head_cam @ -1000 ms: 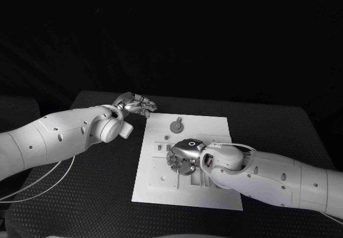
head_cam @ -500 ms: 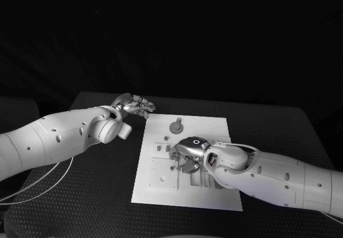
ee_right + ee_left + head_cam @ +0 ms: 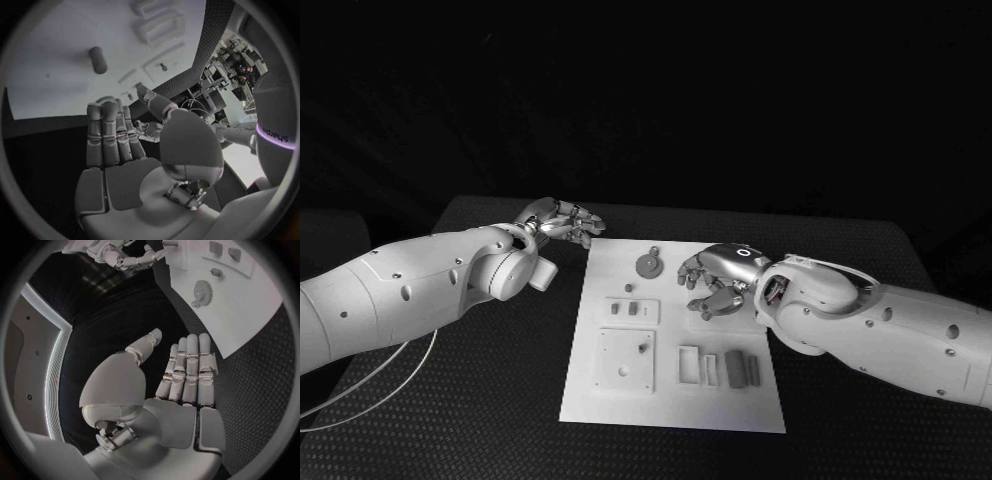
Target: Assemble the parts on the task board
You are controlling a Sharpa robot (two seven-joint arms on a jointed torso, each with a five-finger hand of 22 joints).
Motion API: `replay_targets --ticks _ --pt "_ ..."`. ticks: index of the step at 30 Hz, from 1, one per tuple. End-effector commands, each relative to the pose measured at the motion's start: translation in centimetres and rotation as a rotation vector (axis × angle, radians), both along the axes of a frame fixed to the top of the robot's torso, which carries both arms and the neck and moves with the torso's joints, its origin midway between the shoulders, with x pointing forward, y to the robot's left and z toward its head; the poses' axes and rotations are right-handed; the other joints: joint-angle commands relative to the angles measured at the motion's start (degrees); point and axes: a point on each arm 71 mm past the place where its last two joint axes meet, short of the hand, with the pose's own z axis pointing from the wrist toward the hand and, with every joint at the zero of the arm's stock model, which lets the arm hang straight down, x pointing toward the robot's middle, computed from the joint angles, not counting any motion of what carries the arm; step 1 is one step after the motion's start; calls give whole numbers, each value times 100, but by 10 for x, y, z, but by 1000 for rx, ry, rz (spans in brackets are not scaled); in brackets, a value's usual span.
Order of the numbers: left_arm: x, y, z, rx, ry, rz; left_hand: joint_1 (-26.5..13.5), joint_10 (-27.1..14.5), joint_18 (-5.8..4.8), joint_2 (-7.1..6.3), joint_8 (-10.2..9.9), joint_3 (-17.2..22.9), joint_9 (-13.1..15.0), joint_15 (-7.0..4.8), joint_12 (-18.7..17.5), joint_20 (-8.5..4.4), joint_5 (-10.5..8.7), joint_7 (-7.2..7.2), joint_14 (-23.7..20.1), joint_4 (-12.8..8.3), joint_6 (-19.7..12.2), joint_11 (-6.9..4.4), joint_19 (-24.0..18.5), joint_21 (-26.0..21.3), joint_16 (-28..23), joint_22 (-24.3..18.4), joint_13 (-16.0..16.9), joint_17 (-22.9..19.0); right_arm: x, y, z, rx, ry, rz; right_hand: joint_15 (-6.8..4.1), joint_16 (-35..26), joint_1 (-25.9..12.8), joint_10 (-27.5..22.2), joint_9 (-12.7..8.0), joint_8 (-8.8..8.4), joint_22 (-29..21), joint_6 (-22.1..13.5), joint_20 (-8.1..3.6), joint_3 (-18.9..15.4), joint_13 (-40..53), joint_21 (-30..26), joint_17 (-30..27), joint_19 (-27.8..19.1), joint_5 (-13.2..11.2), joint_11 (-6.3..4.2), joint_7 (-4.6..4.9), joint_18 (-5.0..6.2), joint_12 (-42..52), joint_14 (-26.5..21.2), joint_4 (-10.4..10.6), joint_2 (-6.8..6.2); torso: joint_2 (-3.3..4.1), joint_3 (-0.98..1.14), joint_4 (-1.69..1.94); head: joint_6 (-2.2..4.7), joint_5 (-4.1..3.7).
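Since a second ago the right hand (image 3: 715,280) has lifted off the middle of the task board (image 3: 672,400) and pulled back toward the board's far right part; it now hangs above it with fingers loosely spread, holding nothing. Its wrist view shows the palm flat and empty, fingers (image 3: 106,135) side by side. Just beside this hand, toward the left hand, the round gear-like part (image 3: 651,264) lies on the board. Nearer the robot than the hand, a row of small grey parts (image 3: 736,366) sits by a rectangular frame. The left hand (image 3: 561,220) stays off the board's far left corner over the black table (image 3: 473,420), released, its fingers (image 3: 187,365) straight and together.
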Motion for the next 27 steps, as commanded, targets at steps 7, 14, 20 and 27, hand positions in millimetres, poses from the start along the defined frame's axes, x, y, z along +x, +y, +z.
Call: replay_targets --ticks 7,14,20,27 --pt "1 -3 2 -13 -7 -19 -53 -22 100 3 9 9 -8 37 -21 37 -25 -3 -8 30 -21 -6 6 -37 -29 -4 -3 9 13 -28 -4 -92 39 -73 157 -74 -234 -387 -50 -103 -24 -304 26 -156 -104 -63 -2 -110 5 161 -128 345 -226 -123 191 -224 -20 -1 -32 61 -2" --pt "2 -4 2 -13 -7 -21 -52 -22 100 7 10 9 -8 37 -20 37 -24 -4 -8 32 -21 -6 6 -38 -30 -3 -3 11 14 -28 -15 -154 64 -68 225 -113 -250 -553 -49 -116 -38 -417 65 -283 -179 -112 -7 -193 5 230 -111 347 -314 -205 249 -251 -9 -1 -23 74 -24" --pt "3 -4 1 -12 -4 -22 -30 -24 103 9 13 12 -9 36 -18 35 -23 -5 -8 17 -23 -7 6 -42 -35 -1 -2 19 11 -29 -29 -206 103 -69 225 -114 -266 -544 -38 -92 -45 -417 76 -315 -197 -121 -7 -196 5 229 -81 347 -299 -211 319 -237 -7 -5 -11 51 -11" --pt "3 -3 1 -12 -3 -21 -30 -25 102 11 14 10 -9 36 -18 36 -24 -5 -8 16 -23 -7 6 -43 -36 0 -2 21 7 -26 -34 -208 119 -49 197 -92 -214 -463 -10 -21 -45 -334 62 -337 -196 -102 0 -154 5 201 -75 347 -253 -168 344 -187 -6 -10 -11 27 1"
